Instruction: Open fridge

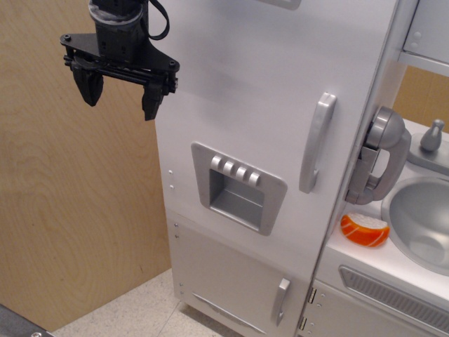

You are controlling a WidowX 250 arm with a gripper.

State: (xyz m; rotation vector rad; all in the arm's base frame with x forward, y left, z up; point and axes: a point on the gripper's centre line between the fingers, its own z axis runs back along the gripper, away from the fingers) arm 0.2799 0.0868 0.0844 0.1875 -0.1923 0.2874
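The tall white toy fridge (252,91) fills the middle of the view. Its large upper door is closed and carries a long grey vertical handle (316,142) on its right side and a grey recessed dispenser panel (238,187) with a row of buttons. My black gripper (121,90) hangs at the upper left, open and empty, fingers pointing down. It is beside the fridge's left edge, well to the left of the handle and above the level of the panel.
A smaller lower door with a short grey handle (280,300) sits under the upper door. A grey toy phone (379,156) hangs right of the fridge. A toy sink (421,221), a grey faucet (431,136) and an orange-and-white toy (365,230) are at right. A wooden wall (63,210) is at left.
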